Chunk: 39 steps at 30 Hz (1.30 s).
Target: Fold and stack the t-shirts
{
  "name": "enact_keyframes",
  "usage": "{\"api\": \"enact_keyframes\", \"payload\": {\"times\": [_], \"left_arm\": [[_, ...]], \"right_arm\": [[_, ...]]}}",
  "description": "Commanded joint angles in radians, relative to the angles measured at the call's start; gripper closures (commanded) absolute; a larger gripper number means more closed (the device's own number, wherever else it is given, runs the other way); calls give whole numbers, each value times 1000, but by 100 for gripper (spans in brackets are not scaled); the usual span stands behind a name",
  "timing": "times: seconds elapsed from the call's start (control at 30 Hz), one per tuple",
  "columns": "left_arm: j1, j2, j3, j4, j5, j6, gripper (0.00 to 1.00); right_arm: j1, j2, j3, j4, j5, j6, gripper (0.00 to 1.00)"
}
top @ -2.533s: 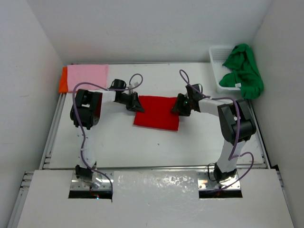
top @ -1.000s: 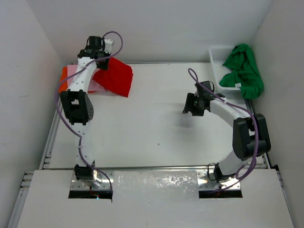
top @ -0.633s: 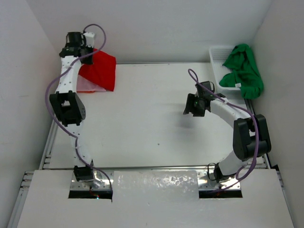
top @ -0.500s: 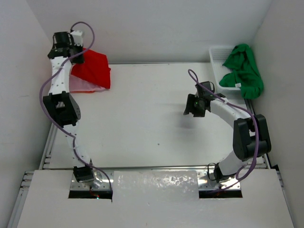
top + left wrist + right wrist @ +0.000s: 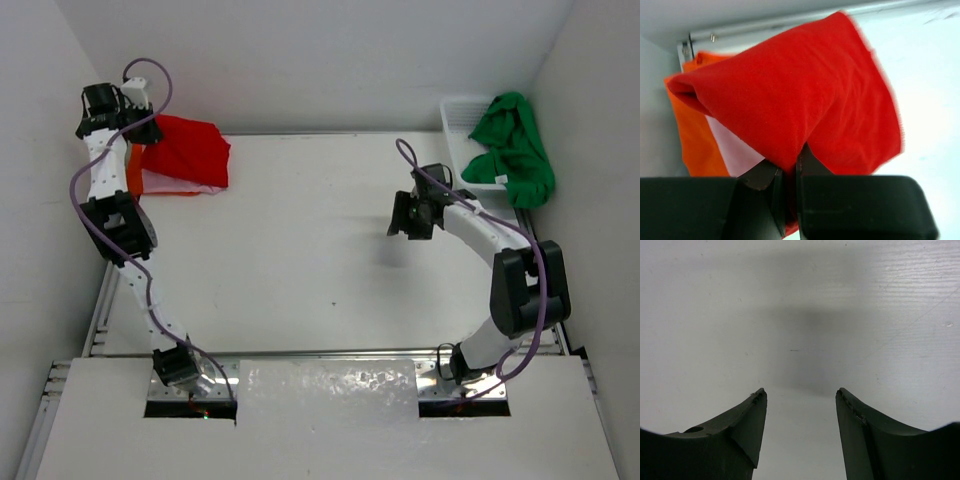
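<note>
At 2 o'clock the white mesh basket (image 5: pixel 457 113) held the crumpled green t-shirt (image 5: pixel 515 145), which spilled over its rim. At 10 o'clock the red t-shirt (image 5: pixel 790 95) lay over the pink t-shirt (image 5: pixel 737 150) and orange t-shirt (image 5: pixel 692 140), pinched in the left gripper (image 5: pixel 790 172). The right gripper (image 5: pixel 800 400) gaped, empty.

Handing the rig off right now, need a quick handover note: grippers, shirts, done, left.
Left gripper: shut on the folded red t-shirt, held over the far-left stack.
Right gripper: open, empty, above the table.
Stack: pink t-shirt on orange t-shirt.
Green t-shirt: unfolded, draped over the white basket, far right.
Done: orange and pink stacked, red folded.
Left: release red on the stack, then fold and stack green.
</note>
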<state>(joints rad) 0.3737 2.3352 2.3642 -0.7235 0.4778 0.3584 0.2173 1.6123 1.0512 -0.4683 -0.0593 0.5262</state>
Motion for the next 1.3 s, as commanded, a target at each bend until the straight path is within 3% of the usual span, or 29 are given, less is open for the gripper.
{"api": "enact_keyframes", "payload": {"times": [0.0, 0.33, 0.37, 0.4, 0.47, 0.5, 0.57, 0.63, 0.7, 0.83, 0.93, 0.97, 1.03, 1.07, 1.2, 1.27], "left_arm": [[56, 85, 63, 42, -7, 51, 100], [96, 171, 69, 203, -229, 19, 99], [94, 170, 61, 216, -244, 14, 92], [94, 167, 52, 222, -277, 13, 77], [93, 161, 23, 236, -312, 7, 64], [93, 159, 18, 234, -339, 7, 50], [93, 158, 15, 223, -354, 1, 38], [93, 130, -35, 229, -311, 5, 12], [87, 101, -57, 242, -327, -9, 1], [88, 55, -30, 226, -392, -90, 1], [88, 16, -10, 202, -455, -136, 10], [87, -2, -11, 191, -458, -142, 26], [71, -26, -42, 170, -459, -135, 46], [59, -61, -65, 171, -472, -119, 64], [-16, -123, -219, 208, -550, -58, 83], [-18, -100, -200, 182, -539, -68, 89]], "right_arm": [[-4, 9, 52, -6, 0, -9, 44], [-6, 54, 119, -38, -10, -11, 44], [-6, 54, 125, -36, -11, -9, 44], [-4, 57, 127, -36, -11, -8, 44], [-6, 58, 128, -32, -13, -6, 44], [-6, 58, 130, -30, -14, -6, 44], [-6, 64, 136, -33, -14, -9, 44], [-6, 69, 139, -35, -17, -11, 44], [-6, 75, 145, -35, -20, -11, 44], [-6, 80, 145, -35, -27, -12, 44], [-6, 75, 130, -30, -27, -15, 44], [-6, 74, 125, -26, -28, -14, 44], [-6, 64, 109, -15, -28, -11, 44], [-6, 63, 105, -10, -30, -11, 44], [-6, 61, 98, -7, -36, -8, 44], [-6, 60, 104, -9, -39, -9, 45]]}}
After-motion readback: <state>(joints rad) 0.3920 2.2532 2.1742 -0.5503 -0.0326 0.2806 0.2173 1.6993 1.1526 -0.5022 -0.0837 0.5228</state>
